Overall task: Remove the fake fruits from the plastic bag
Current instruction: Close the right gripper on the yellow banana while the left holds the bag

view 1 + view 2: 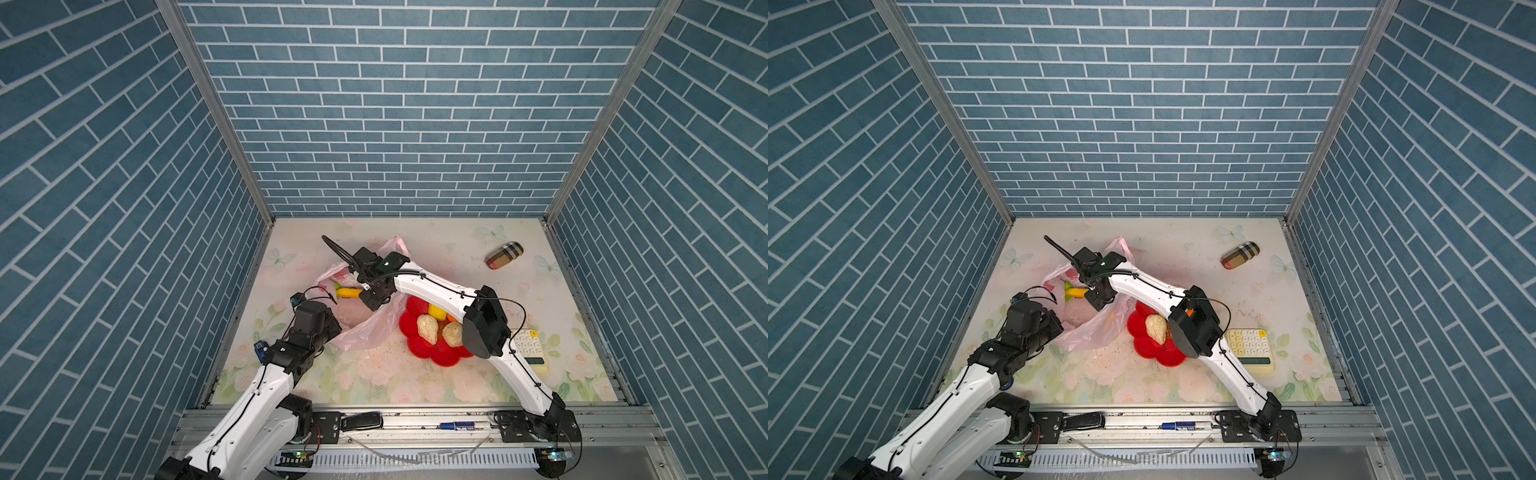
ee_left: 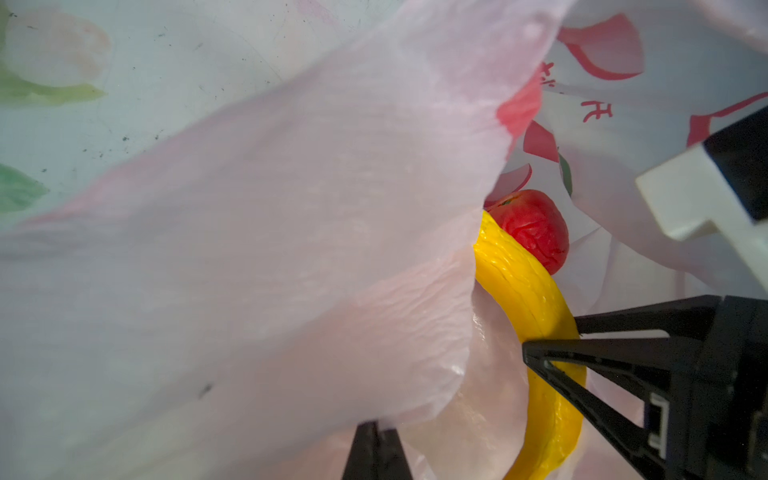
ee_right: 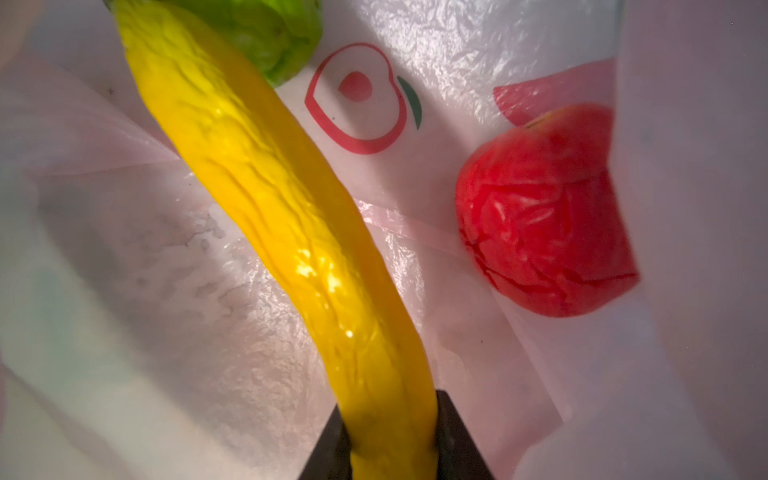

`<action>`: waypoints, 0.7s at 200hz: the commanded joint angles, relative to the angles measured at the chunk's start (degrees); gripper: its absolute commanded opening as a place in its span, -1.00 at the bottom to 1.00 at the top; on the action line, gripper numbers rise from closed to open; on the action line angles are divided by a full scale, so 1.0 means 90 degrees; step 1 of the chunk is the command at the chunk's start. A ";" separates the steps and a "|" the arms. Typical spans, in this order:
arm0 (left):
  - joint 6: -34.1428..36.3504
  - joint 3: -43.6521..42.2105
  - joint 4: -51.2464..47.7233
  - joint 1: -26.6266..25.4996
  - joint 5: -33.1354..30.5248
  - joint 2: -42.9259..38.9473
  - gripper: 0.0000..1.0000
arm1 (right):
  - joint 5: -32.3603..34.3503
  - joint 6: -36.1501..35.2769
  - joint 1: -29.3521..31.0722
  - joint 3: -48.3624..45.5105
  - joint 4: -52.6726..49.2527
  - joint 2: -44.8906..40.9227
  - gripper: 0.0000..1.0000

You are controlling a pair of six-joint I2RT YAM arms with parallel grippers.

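table [image 1: 415, 249]: floral mat, lower middle of both top views
bag [image 1: 374, 328]: pale pink, crinkled, left of centre on table; mouth open, near edge overlapping dish; also [image 1: 1092, 332]
dish [image 1: 419, 353]: red flower shape, just right of bag, partly under right arm
calculator [image 1: 530, 345]: cream, right of dish, part hidden by arm
case [image 1: 504, 255]: plaid, upper right of table, well apart from the rest
right gripper [image 3: 392, 440]: reaches across into bag mouth; fingers narrowly apart, clamped around middle of banana; seen side-on too [image 2: 557, 338]
left gripper [image 2: 376, 451]: low left of bag in top views; fingers fully together, pinching bag's edge film
banana [image 1: 348, 293]: yellow, inside bag mouth, middle between right fingers, one end by green ball; lifted or resting, cannot tell
cream fruits [image 1: 428, 328]: two, side by side in dish; second one [image 1: 453, 333]
red fruit [image 3: 536, 232]: wrinkled, inside bag, near banana, partly behind a bag fold
green ball [image 3: 270, 37]: inside bag, at banana's far end
yellow lump [image 1: 437, 311]: in dish, beyond cream fruits, half under arm
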 commanded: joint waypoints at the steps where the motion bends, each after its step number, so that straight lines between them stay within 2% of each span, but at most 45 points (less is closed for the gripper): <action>1: 0.0133 0.0206 -0.0078 0.0047 -0.0102 0.0072 -0.93 | 0.0168 -0.0045 -0.0026 -0.0188 0.0001 -0.0354 -0.76; 77: 0.0136 0.0239 -0.0036 0.0048 -0.0064 0.0116 -0.94 | 0.0197 0.0138 -0.0023 -0.0695 0.0613 -0.0686 -0.76; 140: 0.0095 0.0174 -0.0012 0.0047 0.0106 0.0126 -0.94 | 0.0082 0.0966 0.0005 -0.0882 0.1620 -0.0608 -0.77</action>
